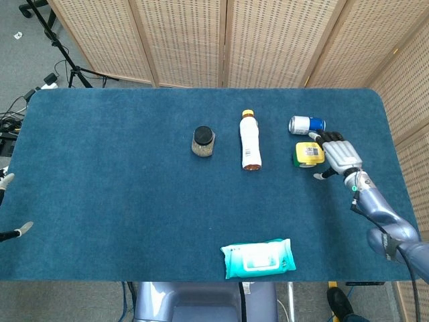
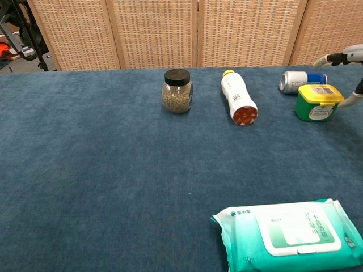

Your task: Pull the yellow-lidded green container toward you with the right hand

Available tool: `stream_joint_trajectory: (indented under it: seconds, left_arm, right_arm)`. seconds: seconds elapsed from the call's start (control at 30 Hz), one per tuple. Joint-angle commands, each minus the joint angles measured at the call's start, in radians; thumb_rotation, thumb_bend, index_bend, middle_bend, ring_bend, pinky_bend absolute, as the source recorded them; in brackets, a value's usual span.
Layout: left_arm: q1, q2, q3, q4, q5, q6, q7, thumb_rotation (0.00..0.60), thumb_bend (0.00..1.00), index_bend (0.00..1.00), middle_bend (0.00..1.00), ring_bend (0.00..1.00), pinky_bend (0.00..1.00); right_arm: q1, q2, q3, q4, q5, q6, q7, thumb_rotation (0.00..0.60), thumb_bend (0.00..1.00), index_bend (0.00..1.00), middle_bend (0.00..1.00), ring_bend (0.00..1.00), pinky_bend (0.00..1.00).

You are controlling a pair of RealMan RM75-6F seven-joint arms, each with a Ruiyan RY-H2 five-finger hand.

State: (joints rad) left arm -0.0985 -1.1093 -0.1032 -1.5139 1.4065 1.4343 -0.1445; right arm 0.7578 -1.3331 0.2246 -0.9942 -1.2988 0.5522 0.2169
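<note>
The green container with a yellow lid (image 1: 308, 154) stands upright at the right of the blue table, also seen in the chest view (image 2: 319, 103). My right hand (image 1: 340, 154) hovers just to its right with fingers spread, holding nothing. In the chest view only a finger (image 2: 342, 56) above and behind the lid and the thumb tip (image 2: 353, 100) at the container's right show. Whether they touch the container is unclear. Of my left hand (image 1: 20, 230), only fingertips held well apart show at the table's left edge.
A blue-and-silver can (image 1: 306, 125) lies just behind the container. A white bottle (image 1: 250, 139) lies on its side at centre, with a black-lidded jar (image 1: 203, 141) to its left. A teal wipes pack (image 1: 259, 257) sits at the front edge. Folding screens stand behind the table.
</note>
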Motion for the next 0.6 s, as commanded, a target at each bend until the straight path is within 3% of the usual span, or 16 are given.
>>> stream_joint_trajectory:
  seconds: [0.03,0.23,0.37,0.47,0.6]
  left_arm:
    - [-0.007,-0.007,-0.002,0.011,0.002,-0.006,-0.005,0.600,0.00,0.00,0.00,0.00,0.00]
    - [-0.015,-0.018,-0.006,0.028,0.006,-0.005,-0.012,0.600,0.00,0.00,0.00,0.00,0.00]
    - [-0.022,-0.025,-0.009,0.042,-0.003,-0.019,-0.014,0.600,0.00,0.00,0.00,0.00,0.00]
    - [-0.034,-0.031,-0.008,0.049,-0.009,-0.043,-0.013,0.600,0.00,0.00,0.00,0.00,0.00]
    - [-0.041,-0.036,-0.011,0.053,-0.016,-0.051,-0.008,0.600,0.00,0.00,0.00,0.00,0.00]
  right_arm:
    - [0.048,-0.048,0.010,0.074,0.039,-0.055,-0.022,0.600,0.00,0.00,0.00,0.00,0.00]
    - [0.092,-0.116,0.002,0.178,0.069,-0.113,-0.057,0.600,0.00,0.00,0.00,0.00,0.01]
    - [0.112,-0.166,-0.003,0.246,0.084,-0.147,-0.056,0.600,0.00,0.00,0.03,0.02,0.10]
    - [0.117,-0.227,-0.001,0.310,0.076,-0.118,-0.039,0.600,0.01,0.05,0.16,0.14,0.13]
    - [0.121,-0.299,-0.002,0.399,0.040,-0.054,0.022,0.600,0.22,0.25,0.45,0.37,0.23]
